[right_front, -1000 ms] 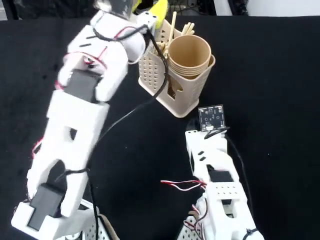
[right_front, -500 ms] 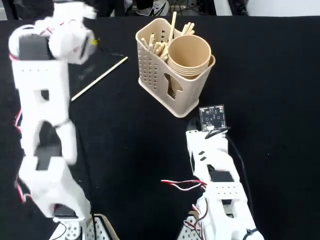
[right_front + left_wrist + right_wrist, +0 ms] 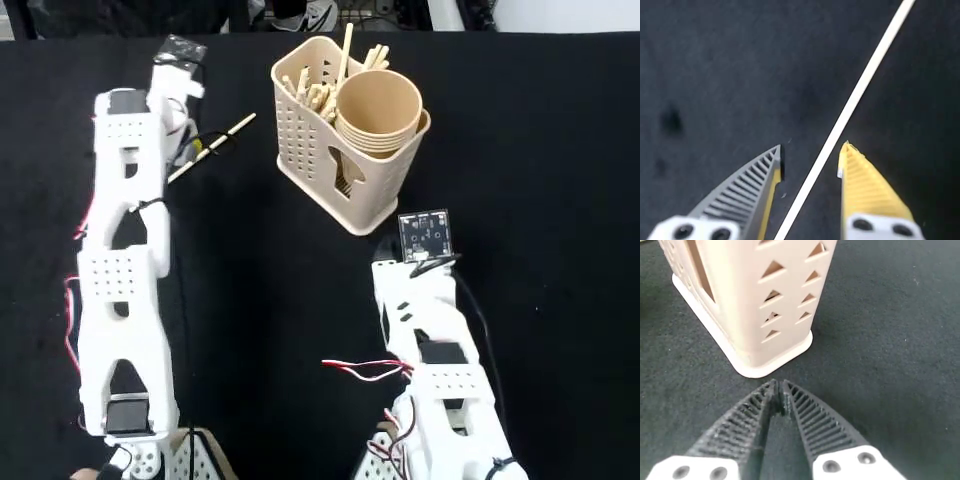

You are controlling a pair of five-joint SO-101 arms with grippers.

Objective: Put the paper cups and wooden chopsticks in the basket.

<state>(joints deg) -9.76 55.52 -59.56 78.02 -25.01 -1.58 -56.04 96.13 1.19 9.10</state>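
A cream perforated basket point(image 3: 310, 150) stands at the back middle of the black table, holding a stack of paper cups point(image 3: 378, 108) and several wooden chopsticks point(image 3: 318, 92). One loose wooden chopstick point(image 3: 222, 140) lies on the table left of the basket. My left gripper point(image 3: 810, 160) hangs over it, open, with the chopstick point(image 3: 850, 107) running between the fingers. My right gripper point(image 3: 777, 397) is shut on nothing, just in front of the basket point(image 3: 760, 295).
The left arm point(image 3: 125, 260) stretches up the table's left side and the right arm point(image 3: 430, 340) lies in the front middle. Black cloth point(image 3: 540, 180) covers the table right of the basket.
The left arm swung from over the basket to the left side of the table and came down over the loose chopstick. The right arm kept still.
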